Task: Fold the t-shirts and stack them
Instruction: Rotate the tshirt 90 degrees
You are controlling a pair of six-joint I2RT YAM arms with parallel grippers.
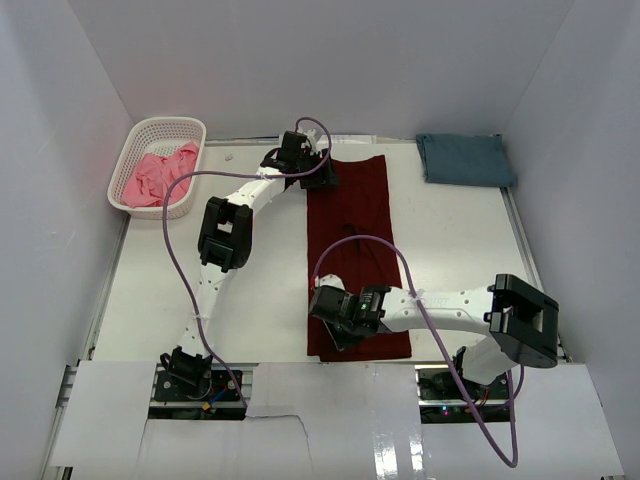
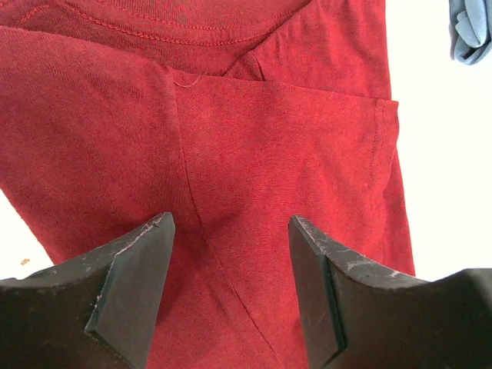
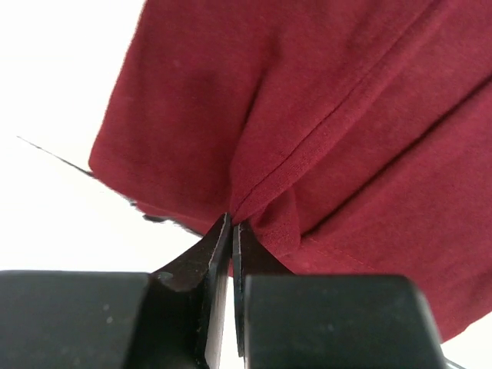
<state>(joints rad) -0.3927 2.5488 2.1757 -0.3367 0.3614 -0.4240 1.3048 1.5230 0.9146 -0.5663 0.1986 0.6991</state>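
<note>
Pinching the near left corner of the maroon shirt (image 1: 350,220), the right hand (image 3: 231,224) has its fingers pressed together on a fold of the hem. That shirt lies as a long strip down the middle of the worktop (image 1: 460,250). At its far end the left hand (image 2: 231,223) sits open over the cloth, gripping nothing. A blue shirt (image 1: 465,160) lies folded at the far right corner. A pink shirt (image 1: 160,178) is bunched in the white basket (image 1: 165,125) at the far left.

White table (image 1: 450,260) with maroon t-shirt (image 1: 350,205) at centre, slate-blue t-shirt (image 1: 465,160) far right, white basket (image 1: 168,123) far left.
</note>
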